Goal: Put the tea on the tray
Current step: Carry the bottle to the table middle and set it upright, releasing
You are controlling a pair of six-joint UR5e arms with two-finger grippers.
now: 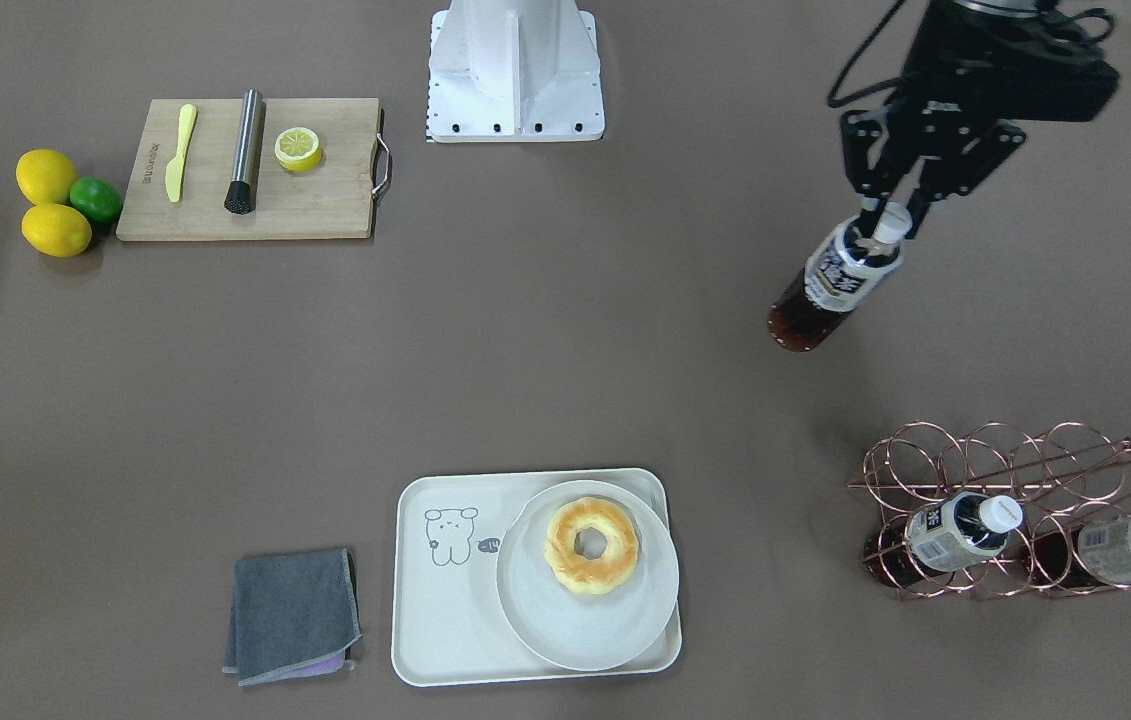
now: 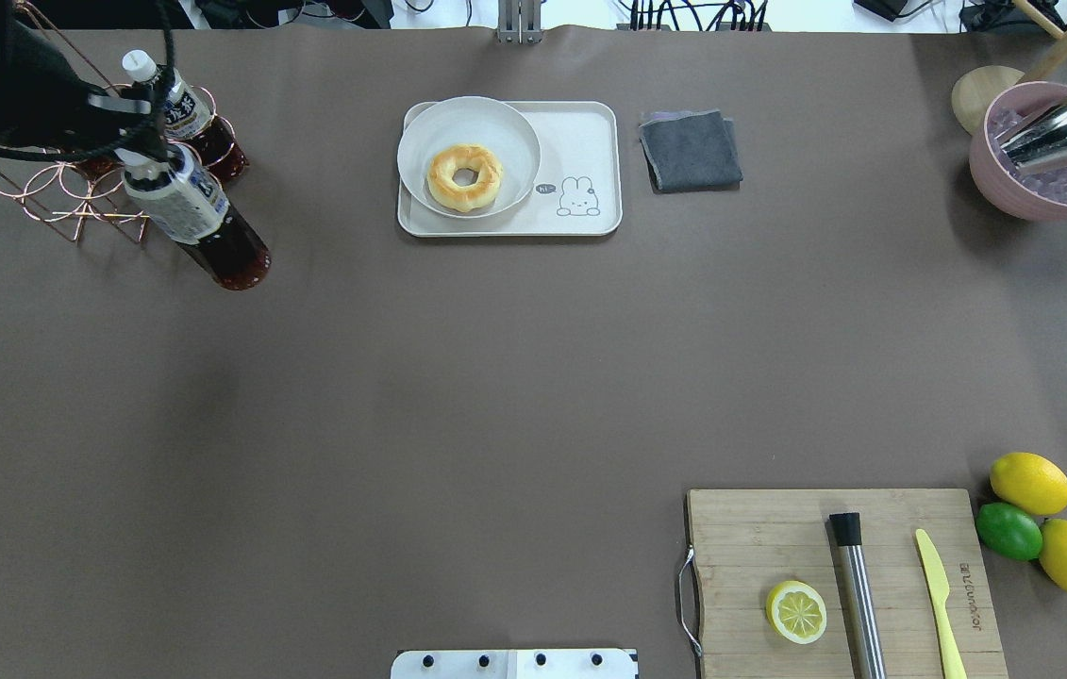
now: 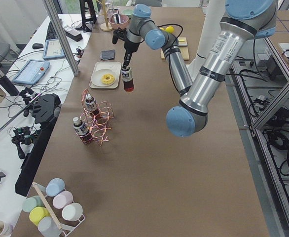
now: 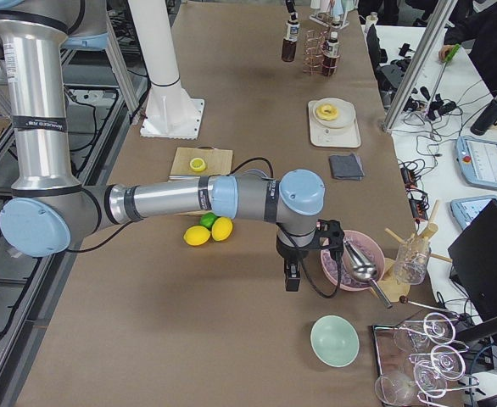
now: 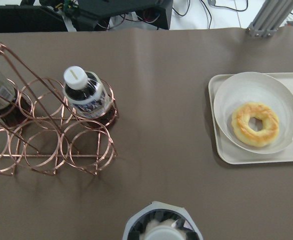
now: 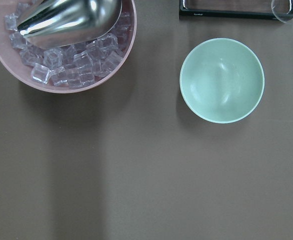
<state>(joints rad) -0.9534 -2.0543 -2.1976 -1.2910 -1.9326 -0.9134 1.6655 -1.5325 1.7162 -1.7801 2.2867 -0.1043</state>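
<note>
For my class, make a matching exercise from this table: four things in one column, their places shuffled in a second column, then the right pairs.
Things
1. tea bottle
2. doughnut
3. lemon half
4. metal scoop

Places
A. on the wooden cutting board
B. in the pink bowl of ice
C. hanging from the left gripper, off the table
D. on the round plate on the tray

Pairs: 1-C, 2-D, 3-A, 4-B.
</note>
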